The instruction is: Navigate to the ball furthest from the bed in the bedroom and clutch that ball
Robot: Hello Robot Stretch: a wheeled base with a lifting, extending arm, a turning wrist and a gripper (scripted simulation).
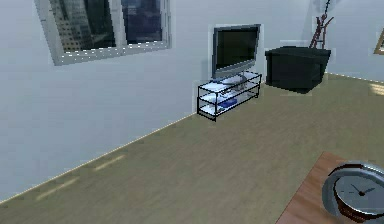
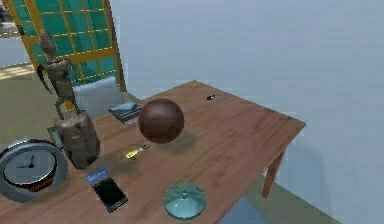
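A dark brown ball [image 2: 160, 121] rests near the middle of a wooden table [image 2: 250, 130] in the arm side view. It is round and glossy. Just left of it stands a wooden figure statue [image 2: 70, 115]. One corner of the same table [image 1: 310, 200] shows at the forward view's bottom right.
On the table lie a round alarm clock [image 2: 28, 170] [image 1: 357, 192], a phone [image 2: 107, 190], a glass dish [image 2: 185, 202], a small yellow item [image 2: 133, 152] and a book [image 2: 125, 111]. Ahead, a TV [image 1: 236, 48] on a glass stand [image 1: 228, 95], a dark box [image 1: 296, 68] and a window [image 1: 105, 25] border bare wood floor.
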